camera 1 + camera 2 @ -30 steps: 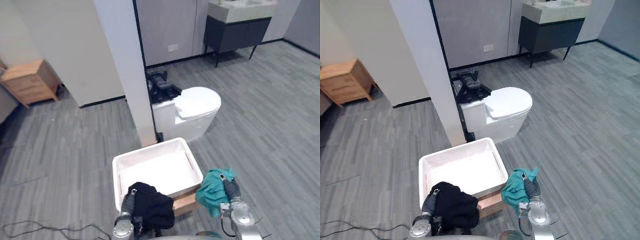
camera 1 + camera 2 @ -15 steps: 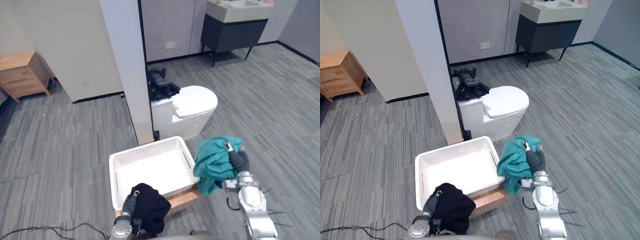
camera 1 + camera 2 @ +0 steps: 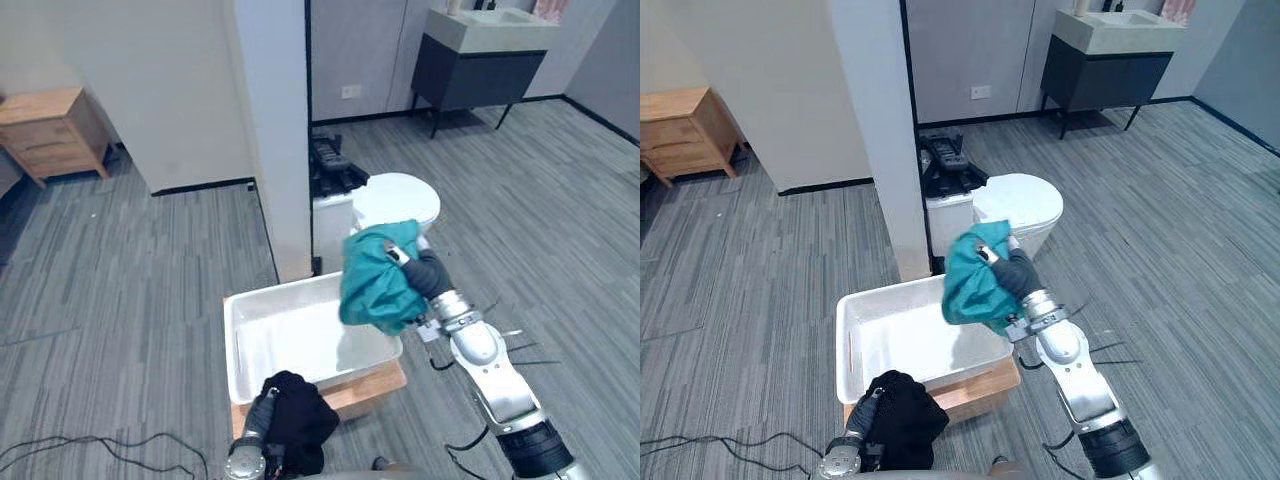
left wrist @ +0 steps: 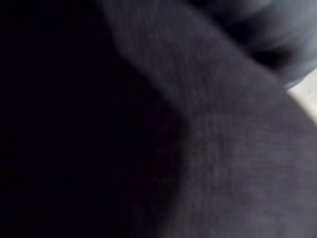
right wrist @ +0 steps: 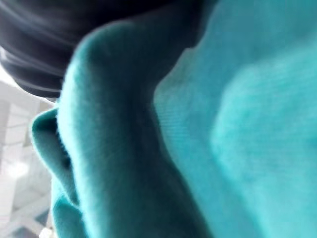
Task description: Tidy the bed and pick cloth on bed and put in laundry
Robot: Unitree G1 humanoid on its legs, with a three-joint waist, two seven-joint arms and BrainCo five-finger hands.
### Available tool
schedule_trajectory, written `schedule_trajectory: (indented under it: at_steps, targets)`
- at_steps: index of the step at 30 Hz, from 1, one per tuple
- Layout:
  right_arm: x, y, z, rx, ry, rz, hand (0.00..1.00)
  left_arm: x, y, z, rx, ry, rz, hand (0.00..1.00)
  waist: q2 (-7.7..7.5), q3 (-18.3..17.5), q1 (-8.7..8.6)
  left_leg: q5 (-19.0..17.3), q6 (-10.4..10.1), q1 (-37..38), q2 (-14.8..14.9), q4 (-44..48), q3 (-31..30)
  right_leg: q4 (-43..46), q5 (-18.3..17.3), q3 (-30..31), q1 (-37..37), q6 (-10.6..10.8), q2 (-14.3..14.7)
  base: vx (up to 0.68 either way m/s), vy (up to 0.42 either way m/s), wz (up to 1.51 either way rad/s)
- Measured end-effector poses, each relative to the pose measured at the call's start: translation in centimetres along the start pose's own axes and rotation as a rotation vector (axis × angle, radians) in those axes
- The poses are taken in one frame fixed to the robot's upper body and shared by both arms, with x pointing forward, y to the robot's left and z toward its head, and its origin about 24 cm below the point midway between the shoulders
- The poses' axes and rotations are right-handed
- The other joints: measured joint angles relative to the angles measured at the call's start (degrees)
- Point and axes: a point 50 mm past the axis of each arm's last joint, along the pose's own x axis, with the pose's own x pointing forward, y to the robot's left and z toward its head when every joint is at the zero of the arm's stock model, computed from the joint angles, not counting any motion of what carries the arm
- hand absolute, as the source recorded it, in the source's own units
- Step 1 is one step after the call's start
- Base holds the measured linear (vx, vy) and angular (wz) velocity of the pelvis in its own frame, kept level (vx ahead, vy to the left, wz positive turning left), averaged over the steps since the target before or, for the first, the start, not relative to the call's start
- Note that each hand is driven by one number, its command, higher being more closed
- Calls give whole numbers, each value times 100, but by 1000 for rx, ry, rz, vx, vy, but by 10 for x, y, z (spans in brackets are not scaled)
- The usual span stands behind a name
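Teal cloth [image 3: 372, 288] bunched in right hand [image 3: 426, 273], over white basket [image 3: 232, 348]

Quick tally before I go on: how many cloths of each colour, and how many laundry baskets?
White laundry basket: 1.
Teal cloth: 1, gripped by the right hand above that basket.
Black cloth: 1, bunched at the left hand.
Total: 3.
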Motion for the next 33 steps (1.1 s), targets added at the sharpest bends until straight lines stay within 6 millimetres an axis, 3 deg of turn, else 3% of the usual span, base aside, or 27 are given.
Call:
schedule_trajectory:
  at_steps: [3, 5, 9, 16, 24, 30, 33]
  targets:
    - [9, -3, 2, -15, -13, 8, 100, 0, 0, 1, -22, -5, 0, 100, -1, 11, 27, 143, 10, -254, -9, 0, -314, -16, 36, -314, -131, -39, 12, -62, 8, 61]
    - [17, -5, 9, -23, -49, 2, 100, 0, 1, 2, -38, -9, 2, 100, -19, 41, 157, 231, 16, -408, -21, -1, -606, -52, 54, -640, -117, -59, 28, -54, 11, 68]
    - [28, -6, 24, 3, -119, -40, 100, 0, 8, 1, -92, -4, 48, 100, -3, 55, 220, 245, 19, -456, -45, -1, -788, -87, 52, -947, -2, -47, 30, -41, 7, 45]
    - [32, -2, 47, 58, -220, -81, 100, 0, 12, 0, -162, 3, 79, 100, 134, 145, 283, 241, 21, -458, -87, 0, -778, -116, -11, -1059, 102, 49, 33, -22, 16, 18]
    - [45, -1, 70, 94, -323, -112, 100, 1, 11, 2, -178, 0, 81, 100, 135, 148, 292, 240, 21, -488, -117, 1, -744, -206, -10, -1093, 192, 49, 33, 15, 13, 12]
    - [46, -3, 66, 65, -305, -127, 100, 2, 14, 1, -150, 2, 78, 100, 133, 152, 297, 240, 21, -491, -99, 2, -656, -201, -5, -1037, 188, 42, 32, 22, 3, -1]
    - [49, -3, 49, 30, -227, -122, 100, 2, 13, 2, -121, -4, 61, 100, 178, 270, 304, 241, 20, -510, -37, 3, -498, -174, 51, -807, 68, -43, 55, -2, 1, -21]
